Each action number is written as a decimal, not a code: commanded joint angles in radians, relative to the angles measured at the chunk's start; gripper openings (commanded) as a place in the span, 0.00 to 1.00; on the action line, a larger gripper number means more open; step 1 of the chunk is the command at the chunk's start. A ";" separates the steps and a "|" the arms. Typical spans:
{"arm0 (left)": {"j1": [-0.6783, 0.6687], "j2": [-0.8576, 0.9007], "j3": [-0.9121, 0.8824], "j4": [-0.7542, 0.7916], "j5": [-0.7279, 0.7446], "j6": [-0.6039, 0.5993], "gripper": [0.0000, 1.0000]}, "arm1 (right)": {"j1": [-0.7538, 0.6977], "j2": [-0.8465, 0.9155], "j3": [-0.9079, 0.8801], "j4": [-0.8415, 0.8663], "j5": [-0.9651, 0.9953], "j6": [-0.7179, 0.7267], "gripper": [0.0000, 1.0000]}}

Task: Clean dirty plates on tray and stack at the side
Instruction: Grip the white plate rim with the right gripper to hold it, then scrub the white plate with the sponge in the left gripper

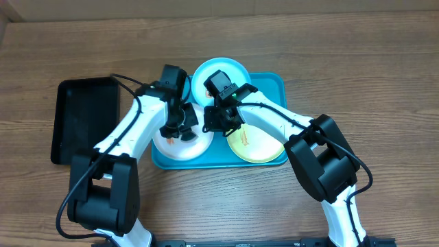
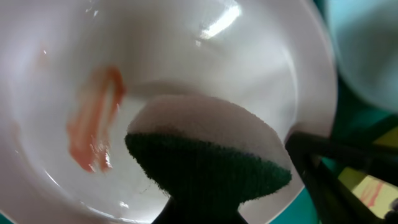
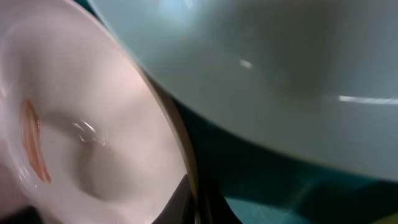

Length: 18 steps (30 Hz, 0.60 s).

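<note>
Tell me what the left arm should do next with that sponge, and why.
Probably slide the sponge sideways onto the orange smear and press down to wipe. The left end effector holds the sponge over the white plate, beside the smear rather than on it, and the right end effector appears shut on that plate's rim, steadying it.

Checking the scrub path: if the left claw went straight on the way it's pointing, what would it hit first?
The sponge held in the left claw leads, so it would first meet the inside of the white plate, just right of the orange smear. Depth is unclear; it may already touch.
</note>
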 commanded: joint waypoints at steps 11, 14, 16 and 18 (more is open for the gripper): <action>-0.014 0.006 -0.167 0.230 -0.052 0.021 0.04 | 0.004 0.040 -0.007 0.002 0.021 0.042 0.04; -0.014 0.006 -0.184 0.277 -0.052 0.074 0.04 | 0.004 0.040 -0.007 0.001 0.021 0.042 0.04; -0.014 0.006 -0.185 0.291 -0.053 0.088 0.04 | 0.004 0.040 -0.007 0.001 0.021 0.042 0.04; -0.010 0.007 -0.187 0.314 -0.053 0.132 0.04 | 0.004 0.040 -0.007 0.001 0.021 0.042 0.04</action>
